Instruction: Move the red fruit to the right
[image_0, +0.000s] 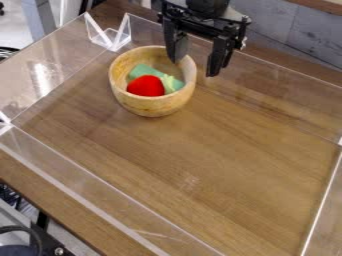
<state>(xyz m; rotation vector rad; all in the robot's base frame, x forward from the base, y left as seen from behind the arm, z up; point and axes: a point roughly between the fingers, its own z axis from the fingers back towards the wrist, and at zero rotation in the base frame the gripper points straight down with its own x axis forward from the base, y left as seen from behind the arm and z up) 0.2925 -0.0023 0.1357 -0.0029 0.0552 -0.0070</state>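
Observation:
The red fruit (146, 87) is small, round and bright red, and it rests inside a wooden bowl (171, 101) at the back left of the wooden table. A light-green block (144, 73) lies in the bowl beside and behind it. My gripper (195, 57) hangs just above the bowl's far right rim, a little right of the fruit. Its two black fingers (175, 45) point down and stand wide apart, open, with nothing between them.
Clear acrylic walls (54, 165) ring the wooden table (201, 170) on all sides. A folded clear piece (107, 32) sticks up at the back left. Bare wood stretches right of and in front of the bowl.

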